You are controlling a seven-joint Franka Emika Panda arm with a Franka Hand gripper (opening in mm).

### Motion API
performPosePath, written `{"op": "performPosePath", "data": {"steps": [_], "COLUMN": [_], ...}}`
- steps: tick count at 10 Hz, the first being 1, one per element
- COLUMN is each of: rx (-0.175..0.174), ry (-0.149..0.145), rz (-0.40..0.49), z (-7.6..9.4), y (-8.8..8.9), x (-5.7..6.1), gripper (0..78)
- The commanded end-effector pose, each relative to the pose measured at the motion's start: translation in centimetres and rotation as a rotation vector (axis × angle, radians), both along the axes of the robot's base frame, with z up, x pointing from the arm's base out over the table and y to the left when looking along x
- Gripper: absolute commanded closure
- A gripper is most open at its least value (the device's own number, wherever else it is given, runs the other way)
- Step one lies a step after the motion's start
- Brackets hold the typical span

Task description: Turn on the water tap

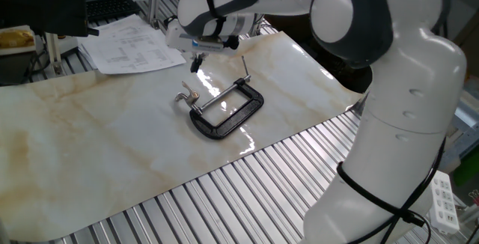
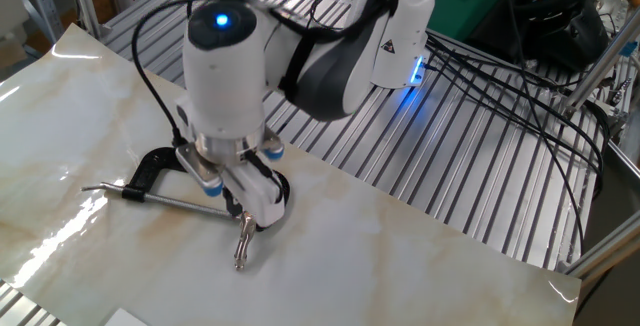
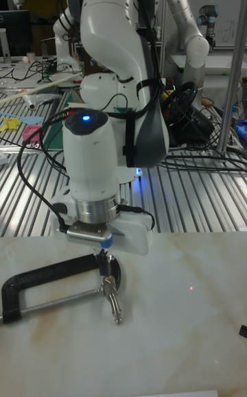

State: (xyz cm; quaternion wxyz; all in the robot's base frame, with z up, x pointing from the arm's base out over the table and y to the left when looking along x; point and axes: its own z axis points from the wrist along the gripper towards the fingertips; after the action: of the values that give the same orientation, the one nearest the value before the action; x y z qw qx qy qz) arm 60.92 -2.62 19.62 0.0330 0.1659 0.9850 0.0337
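The water tap point(image 1: 187, 94) is a small shiny silver fitting with a short lever handle, held at one end of the black C-clamp point(image 1: 217, 132) lying on the marble sheet. In the other fixed view the tap point(image 2: 243, 243) pokes out beyond the clamp point(image 2: 150, 163). My gripper point(image 1: 196, 64) hangs just above and behind the tap, not touching it, its dark fingers close together and holding nothing. From the tall fixed view the gripper point(image 3: 103, 265) sits directly over the tap point(image 3: 113, 301), with the clamp point(image 3: 34, 279) to the left.
The marble sheet point(image 1: 90, 139) covers a slatted aluminium table point(image 1: 224, 199). A stack of papers point(image 1: 131, 46) lies at the back left. Black cables point(image 2: 500, 76) run over the slats behind the arm's base. The clamp's thin screw rod point(image 2: 185, 203) stretches leftward.
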Motion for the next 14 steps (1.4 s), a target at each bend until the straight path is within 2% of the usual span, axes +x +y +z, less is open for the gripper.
{"op": "performPosePath", "data": {"steps": [1, 8, 14], "rx": [0.004, 0.003, 0.004], "ry": [-0.016, -0.028, -0.044], "rz": [0.010, 0.035, 0.036], "z": [-2.1, -3.9, -5.3], "y": [0.0, -0.2, -0.3], "x": [0.7, 2.1, 2.3], "gripper": [77.6, 77.6, 77.6]}}
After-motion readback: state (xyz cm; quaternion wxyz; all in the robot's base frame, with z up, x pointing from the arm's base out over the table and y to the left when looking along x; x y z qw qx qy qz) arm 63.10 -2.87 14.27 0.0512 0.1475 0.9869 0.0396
